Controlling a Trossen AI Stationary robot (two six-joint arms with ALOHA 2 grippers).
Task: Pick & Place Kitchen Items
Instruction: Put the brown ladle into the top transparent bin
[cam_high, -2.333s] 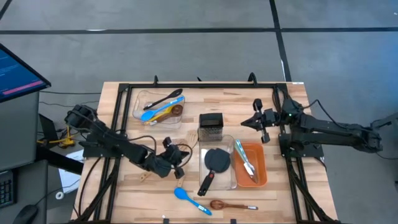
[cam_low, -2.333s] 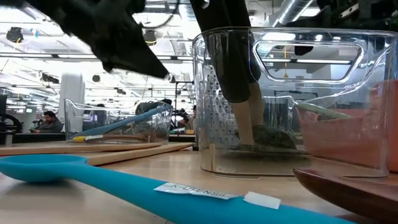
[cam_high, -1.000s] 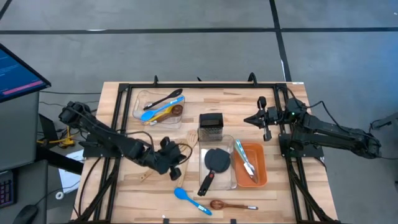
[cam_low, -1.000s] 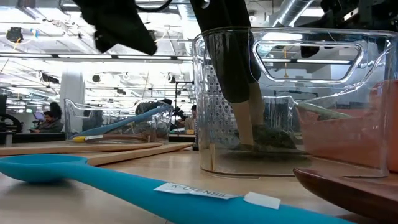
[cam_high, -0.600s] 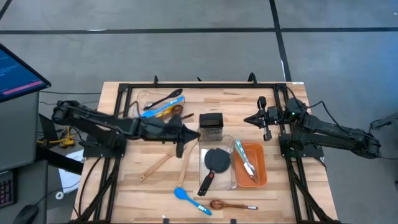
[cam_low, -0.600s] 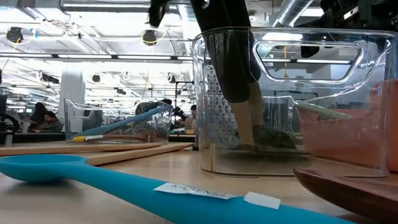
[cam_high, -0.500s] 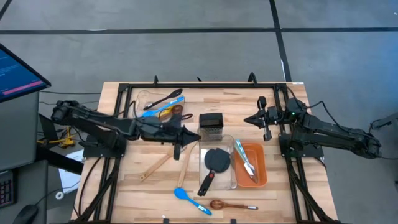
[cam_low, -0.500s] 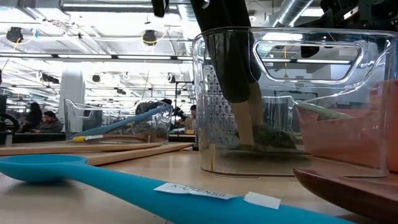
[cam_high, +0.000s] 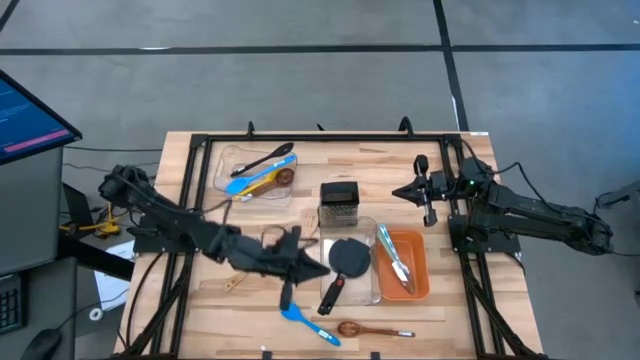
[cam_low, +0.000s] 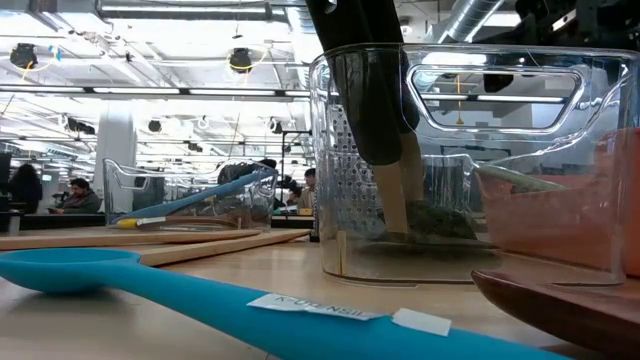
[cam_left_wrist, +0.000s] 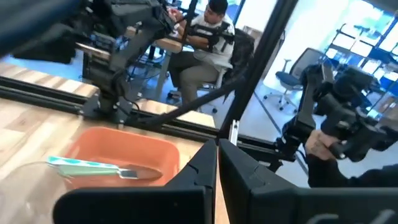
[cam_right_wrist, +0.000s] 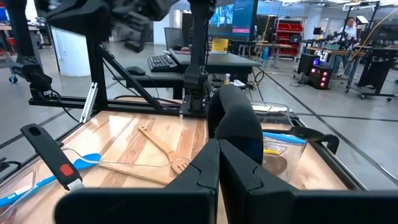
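Loose items: the blue spoon (cam_high: 300, 317) and a brown wooden spoon (cam_high: 360, 328) lie on the table (cam_high: 470, 310) at its near edge, outside any bin. Two wooden spatulas (cam_low: 150, 240) lie flat on the boards too; from above the left arm now covers most of them.
Sorted items: a black turner (cam_high: 345, 265) sits in the clear bin (cam_high: 372, 295), tongs (cam_high: 395, 255) in the orange bin (cam_high: 420, 285), and blue and yellow spoons in the back bin (cam_high: 222, 165). The grater (cam_high: 340, 200) stands just behind the clear bin.
Left gripper (cam_high: 312, 267): fingers pressed together with nothing seen between them. It points toward the clear bin, over the boards just behind the blue spoon.
Change: half a second ago this gripper was reaching up beside the grater; it has swung back toward the near half of the table. No item has shifted with it.
Meaning: the sweep has carried nothing, so no placement comes of it. It looks like a repositioning toward the loose items; the fingers would have to part before any pick.
Right gripper (cam_high: 400, 193): closed and empty, parked behind the orange bin, unmoved over the last seconds.
Progress: partly sorted; at least four utensils are left on the boards.
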